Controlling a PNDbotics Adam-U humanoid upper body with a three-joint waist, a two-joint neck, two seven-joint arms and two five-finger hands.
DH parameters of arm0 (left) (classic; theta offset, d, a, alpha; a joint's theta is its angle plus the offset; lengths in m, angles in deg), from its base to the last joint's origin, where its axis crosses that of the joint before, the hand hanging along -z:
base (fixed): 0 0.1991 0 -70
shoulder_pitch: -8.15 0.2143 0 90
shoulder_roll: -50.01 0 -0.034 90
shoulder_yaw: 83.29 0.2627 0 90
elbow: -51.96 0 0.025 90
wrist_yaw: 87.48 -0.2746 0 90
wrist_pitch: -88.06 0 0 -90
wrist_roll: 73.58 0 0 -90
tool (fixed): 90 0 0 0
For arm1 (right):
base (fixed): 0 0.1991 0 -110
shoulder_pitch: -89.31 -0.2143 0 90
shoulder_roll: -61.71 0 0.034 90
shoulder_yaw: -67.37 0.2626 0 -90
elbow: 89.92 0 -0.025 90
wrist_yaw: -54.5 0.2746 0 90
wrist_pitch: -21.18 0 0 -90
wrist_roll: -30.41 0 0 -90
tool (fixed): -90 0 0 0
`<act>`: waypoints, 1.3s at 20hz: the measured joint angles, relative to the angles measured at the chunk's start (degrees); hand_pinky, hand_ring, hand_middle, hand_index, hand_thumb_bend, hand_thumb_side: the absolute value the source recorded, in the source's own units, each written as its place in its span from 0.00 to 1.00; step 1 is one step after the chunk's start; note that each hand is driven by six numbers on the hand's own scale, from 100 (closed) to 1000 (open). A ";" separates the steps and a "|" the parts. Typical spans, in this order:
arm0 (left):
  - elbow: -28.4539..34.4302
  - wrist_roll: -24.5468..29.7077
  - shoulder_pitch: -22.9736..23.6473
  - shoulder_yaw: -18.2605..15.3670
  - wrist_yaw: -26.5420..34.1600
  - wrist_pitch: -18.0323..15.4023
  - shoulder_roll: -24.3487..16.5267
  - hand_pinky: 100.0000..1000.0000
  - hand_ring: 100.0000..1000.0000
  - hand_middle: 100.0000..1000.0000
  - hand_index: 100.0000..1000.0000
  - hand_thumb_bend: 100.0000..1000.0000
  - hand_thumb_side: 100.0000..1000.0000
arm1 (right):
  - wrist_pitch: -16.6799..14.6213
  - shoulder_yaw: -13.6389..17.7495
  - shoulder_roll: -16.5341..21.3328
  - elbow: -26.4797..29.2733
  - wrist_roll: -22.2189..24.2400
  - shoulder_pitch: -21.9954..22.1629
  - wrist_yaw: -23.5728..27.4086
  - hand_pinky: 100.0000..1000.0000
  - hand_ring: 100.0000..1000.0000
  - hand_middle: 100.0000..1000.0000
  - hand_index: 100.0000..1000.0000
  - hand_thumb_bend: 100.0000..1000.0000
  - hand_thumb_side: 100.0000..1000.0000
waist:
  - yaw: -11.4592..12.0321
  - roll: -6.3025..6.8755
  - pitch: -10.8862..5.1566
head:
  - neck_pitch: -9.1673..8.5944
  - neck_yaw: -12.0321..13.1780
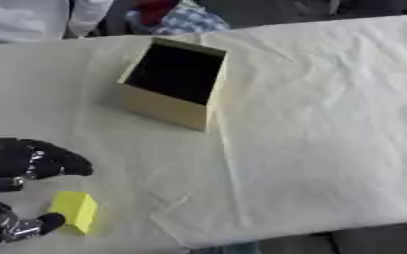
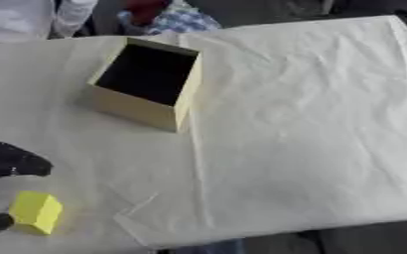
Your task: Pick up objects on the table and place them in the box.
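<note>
Where the white cloth covers it, the table [image 1: 328, 149] fills most of both views, its wrinkled sheet creased along a line running from beneath the box toward the near edge, where a fold of cloth turns over. An open-topped tan cardboard box [image 1: 166, 106] stands upright on the far left-centre part of the table, turned so that one corner points toward the robot; its inside is dark and nothing can be made out in it. Near the lower left corner of the views the left robot hand [image 1: 20, 163] comes in from the left edge, black with silvery parts, its fingers spread wide apart: the upper fingers arch over the cloth above the block, while a lower digit lies at the block's near-left edge, seemingly touching it. Whether the upper fingers touch the block cannot be told, and the hand is not closed round it. Between those fingers a small yellow block [image 1: 75, 211] rests on the cloth close to the near left edge of the table, well apart from the box. The right robot hand shows in neither view.
</note>
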 measured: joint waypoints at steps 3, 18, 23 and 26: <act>0.00 -0.14 0.16 0.44 -1.88 0.36 0.05 0.88 0.91 0.90 1.00 0.22 1.00 | -0.04 -0.01 0.00 0.00 0.08 -0.11 0.13 0.55 0.62 0.46 0.66 0.00 0.88 | -0.05 0.00 0.04 | 0.00 0.00; 0.00 -2.48 1.00 1.15 -11.36 1.14 0.48 0.90 0.92 0.88 0.97 0.41 1.00 | 0.07 -0.03 -0.01 0.00 0.31 -0.16 0.36 0.55 0.62 0.46 0.66 0.00 0.88 | -0.26 0.14 0.34 | 0.00 -0.56; 0.00 -3.95 1.00 1.23 -14.21 1.71 0.66 0.91 0.93 0.90 0.99 0.40 1.00 | -0.04 -0.31 -0.01 0.00 0.47 -0.18 0.39 0.55 0.62 0.46 0.66 0.00 0.89 | -0.30 0.16 0.35 | 0.00 -1.01; 0.00 -4.15 0.99 1.52 -15.11 2.44 1.04 0.90 0.93 0.90 1.00 0.31 0.96 | -0.03 -0.33 -0.02 0.00 0.53 -0.20 0.41 0.55 0.62 0.45 0.66 0.00 0.89 | -0.36 0.27 0.44 | 0.00 -1.05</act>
